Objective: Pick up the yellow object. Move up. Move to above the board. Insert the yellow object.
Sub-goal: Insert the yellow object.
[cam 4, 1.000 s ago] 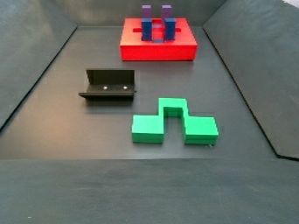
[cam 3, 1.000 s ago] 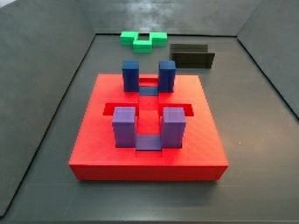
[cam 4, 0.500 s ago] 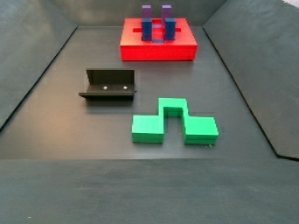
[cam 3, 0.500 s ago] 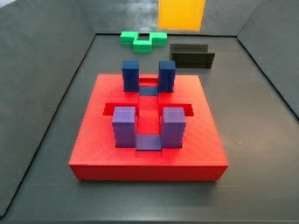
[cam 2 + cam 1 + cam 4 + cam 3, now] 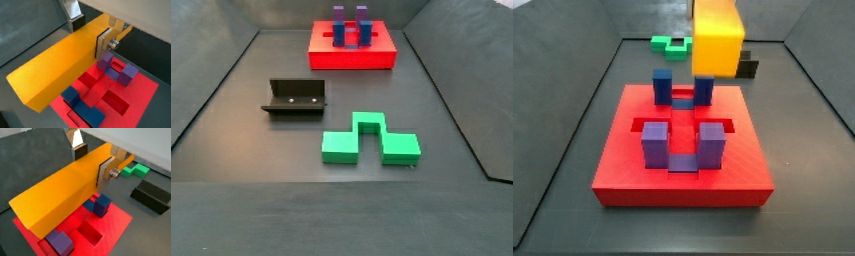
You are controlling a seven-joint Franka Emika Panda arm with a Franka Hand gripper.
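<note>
In both wrist views my gripper [image 5: 92,160] [image 5: 89,31] is shut on the yellow object [image 5: 63,190] [image 5: 57,65], a long orange-yellow bar clamped across its width between the silver fingers [image 5: 107,174]. The bar hangs in the air over the board [image 5: 112,223] [image 5: 143,95], a red slab with recessed slots. In a side view the yellow object [image 5: 718,35] hangs level above the far end of the board [image 5: 620,160], over the blue blocks [image 5: 683,85]; the gripper itself is above that frame. Another side view shows the board [image 5: 352,60] only, with no bar or gripper.
Purple blocks [image 5: 683,145] stand on the board's near half. A green notched block [image 5: 676,44] [image 5: 369,140] and the fixture [image 5: 743,64] [image 5: 294,98] sit on the dark floor beyond the board. Sloping grey walls [image 5: 567,130] ring the floor.
In a side view the yellow object has come further into frame, lower and closer over the board's far end. Board, green block and fixture have not moved.
</note>
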